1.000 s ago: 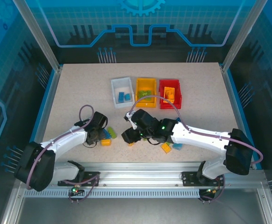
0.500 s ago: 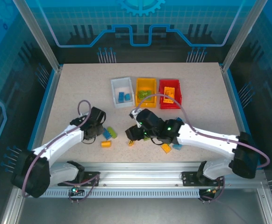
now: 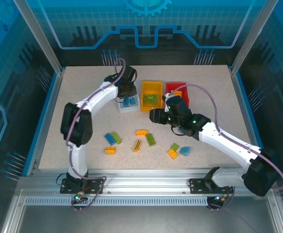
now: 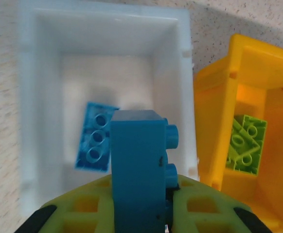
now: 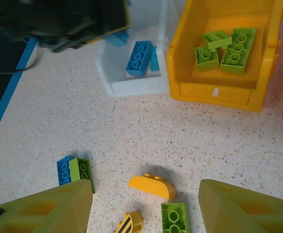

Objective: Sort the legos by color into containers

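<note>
My left gripper (image 3: 126, 93) hangs over the white bin (image 3: 127, 109), shut on a blue brick (image 4: 136, 165) that stands upright between its fingers. Below it in the white bin (image 4: 29, 121) lies another blue brick (image 4: 97, 137). The yellow bin (image 3: 144, 94) holds green bricks (image 5: 226, 48), and the red bin (image 3: 173, 86) is partly behind the right arm. My right gripper (image 3: 153, 116) is open and holds nothing, above a curved yellow brick (image 5: 152, 186) and a green brick (image 5: 175, 217).
Loose bricks lie across the near half of the table: a joined blue-green piece (image 3: 113, 138), a yellow one (image 3: 110, 150), a striped yellow one (image 3: 137, 145), and a green, yellow and blue cluster (image 3: 176, 150). The table's side rails (image 3: 46, 116) frame the area.
The left arm has swung from the loose bricks at the front left to above the white bin, carrying a blue brick. The right gripper has lifted back toward the bins, still open.
</note>
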{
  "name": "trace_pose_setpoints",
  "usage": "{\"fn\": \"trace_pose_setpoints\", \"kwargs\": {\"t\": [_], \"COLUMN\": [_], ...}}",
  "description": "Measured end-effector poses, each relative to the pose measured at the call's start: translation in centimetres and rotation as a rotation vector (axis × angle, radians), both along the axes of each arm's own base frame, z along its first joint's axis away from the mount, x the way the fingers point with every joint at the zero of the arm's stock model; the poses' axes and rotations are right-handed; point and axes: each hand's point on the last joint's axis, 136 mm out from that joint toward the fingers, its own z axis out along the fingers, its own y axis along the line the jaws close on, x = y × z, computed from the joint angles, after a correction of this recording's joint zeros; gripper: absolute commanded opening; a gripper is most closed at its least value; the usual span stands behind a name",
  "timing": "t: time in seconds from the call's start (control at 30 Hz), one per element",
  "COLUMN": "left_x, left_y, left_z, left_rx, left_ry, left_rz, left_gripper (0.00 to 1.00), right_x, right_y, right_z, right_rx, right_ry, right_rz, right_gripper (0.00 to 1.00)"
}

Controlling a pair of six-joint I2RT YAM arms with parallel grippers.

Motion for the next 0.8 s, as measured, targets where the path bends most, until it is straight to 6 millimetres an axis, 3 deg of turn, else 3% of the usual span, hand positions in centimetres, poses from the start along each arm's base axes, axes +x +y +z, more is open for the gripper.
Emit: {"fn": "trace_pose_setpoints", "kwargs": {"t": [0.13, 0.23, 0.5, 0.6, 0.8], "left_x": [2.4, 3.2, 1.8, 0.1, -4.7], "left_y": [-0.5, -0.1, 0.8, 0.8, -0.3], "left_z": [-2.7, -3.7, -3.4, -1.4, 5.9], "left_rx": [0.001, 0.0, -0.008, -0.02, -0.083], "left_ry": [0.047, 0.068, 0.099, 0.084, -0.047], "left_rz": [-0.004, -0.003, -0.002, -0.015, -0.062], "left_gripper": [0.14, 0.36, 0.54, 0.58, 0.62], "right_x": [-0.1, -0.1, -0.4, -0.8, -3.1], "right_y": [0.3, 0.3, -0.1, -1.2, -3.1], "right_z": [0.0, 0.1, -0.6, -1.8, -4.6], "right_rx": [0.014, 0.019, 0.006, -0.039, -0.197], "right_ry": [0.008, 0.012, 0.028, 0.059, 0.142], "right_rz": [0.012, 0.013, 0.006, -0.029, -0.077], "right_gripper": [0.61, 0.62, 0.62, 0.62, 0.63]}}
